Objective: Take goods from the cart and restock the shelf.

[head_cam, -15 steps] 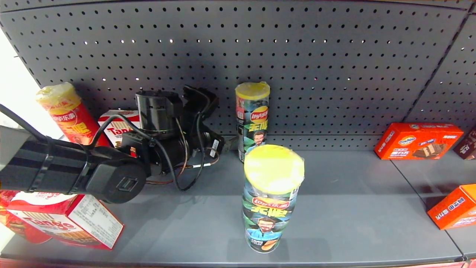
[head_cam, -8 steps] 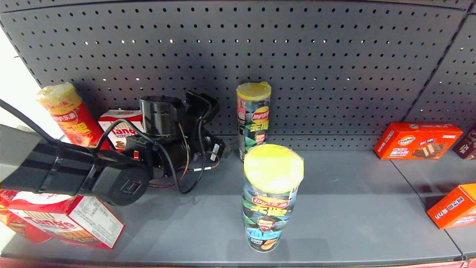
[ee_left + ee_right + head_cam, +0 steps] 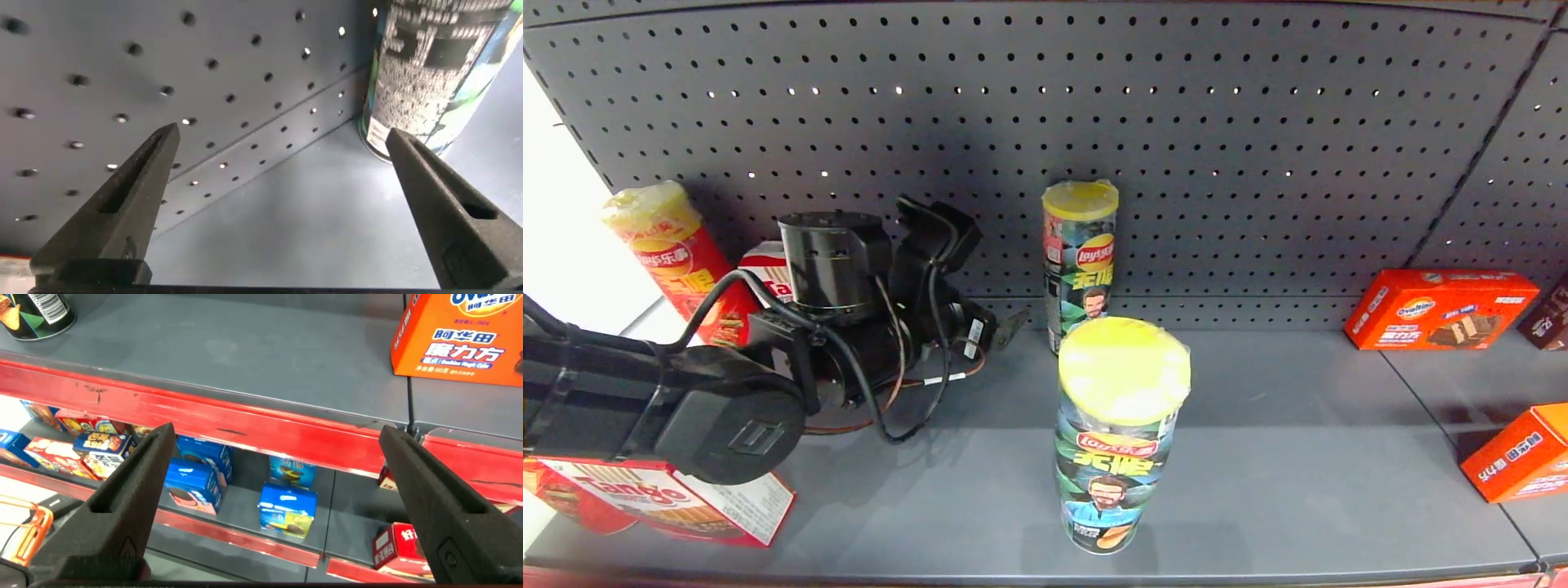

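Rear chip can (image 3: 1080, 253), yellow-lidded, upright on the grey shelf (image 3: 1298, 425) against the pegboard (image 3: 1176, 122); front chip can (image 3: 1119, 433) upright near the shelf's edge, directly ahead of it. Left gripper (image 3: 282, 143) spread wide and empty, low over the shelf just beside the rear chip can. Right gripper (image 3: 278, 437) likewise released and empty, before the shelf's red front lip. Red can (image 3: 674, 253) and wafer box (image 3: 711, 510) at left, orange boxes (image 3: 1441, 309) at right.

The left arm (image 3: 645, 400) hides most of the rear wafer box (image 3: 761, 263), seemingly upright.
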